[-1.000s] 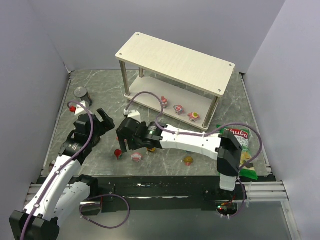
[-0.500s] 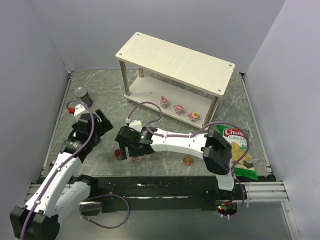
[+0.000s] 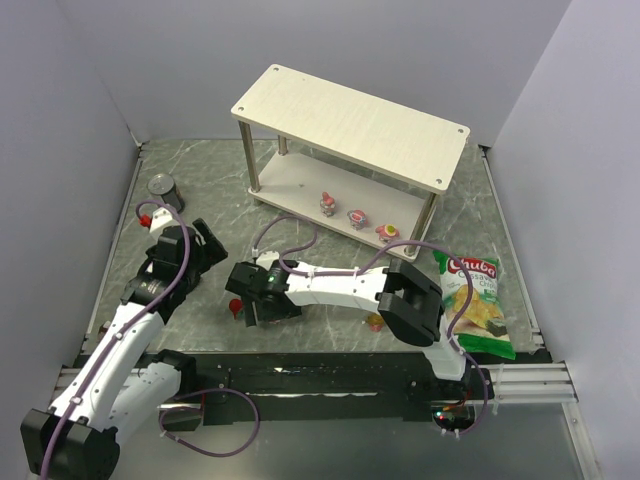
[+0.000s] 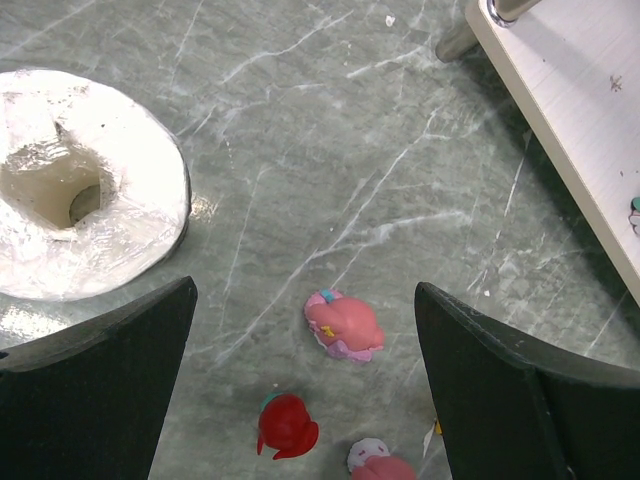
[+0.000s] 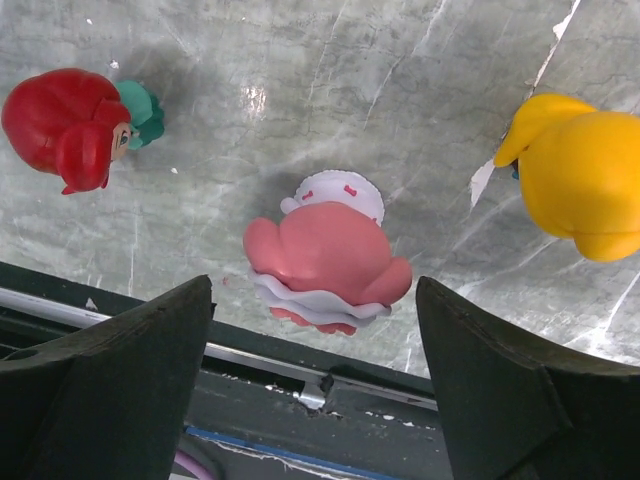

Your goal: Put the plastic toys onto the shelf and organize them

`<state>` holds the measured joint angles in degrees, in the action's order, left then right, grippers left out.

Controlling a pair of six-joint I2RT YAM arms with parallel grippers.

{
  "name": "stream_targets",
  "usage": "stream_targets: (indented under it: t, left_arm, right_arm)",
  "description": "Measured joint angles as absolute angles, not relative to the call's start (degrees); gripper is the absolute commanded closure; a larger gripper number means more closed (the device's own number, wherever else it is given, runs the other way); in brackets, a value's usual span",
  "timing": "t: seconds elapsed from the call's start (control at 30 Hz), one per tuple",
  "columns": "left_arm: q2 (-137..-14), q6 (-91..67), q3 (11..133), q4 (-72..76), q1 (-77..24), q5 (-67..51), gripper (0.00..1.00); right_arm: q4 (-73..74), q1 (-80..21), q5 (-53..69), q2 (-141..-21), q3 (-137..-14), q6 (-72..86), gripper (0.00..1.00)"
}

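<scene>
The shelf [image 3: 352, 122] stands at the back, with three toys [image 3: 357, 217] on its lower board. My right gripper [image 3: 260, 306] is open and hangs low over a pink-and-white toy [image 5: 325, 255], its fingers either side and not touching it. In the right wrist view the right gripper [image 5: 312, 290] has a red toy [image 5: 70, 125] to its left and a yellow toy [image 5: 585, 175] to its right. My left gripper [image 3: 208, 243] is open and empty. In the left wrist view the left gripper [image 4: 303, 290] looks down on a pink toy [image 4: 343, 325], the red toy [image 4: 287, 425] and the pink-and-white toy [image 4: 375, 465].
A metal can [image 3: 160, 186] stands at the far left; its pale top [image 4: 70, 185] fills the left wrist view's left side. A green chips bag [image 3: 475, 300] lies at the right. An orange-yellow toy [image 3: 375, 321] sits near the table's front edge.
My right gripper has moved toward the near edge, coming down over the pink-and-white toy. The left arm has shifted only slightly.
</scene>
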<state>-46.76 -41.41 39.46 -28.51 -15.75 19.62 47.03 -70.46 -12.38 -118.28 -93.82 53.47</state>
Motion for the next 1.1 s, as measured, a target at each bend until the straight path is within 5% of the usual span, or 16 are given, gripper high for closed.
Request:
stream_targets:
  t: [0.2,0.8,1.1]
  left_arm:
    - [-46.87,-41.36,39.46,-28.47,-15.75,19.27,0.04]
    - [-47.18,-41.28,39.46,-28.47,-15.79,19.14,0.04]
    - [-47.18,-41.28,39.46,-28.47,-15.79,19.20,0.04]
  right_arm:
    - [46.78,-70.15,-12.40,-118.74,-93.89,53.47,0.19]
    - [46.33,-69.41,-13.13,-120.25,-94.61,52.84,0.62]
    - [46.98,-68.25,-17.54,-120.25,-96.99,49.54,0.65]
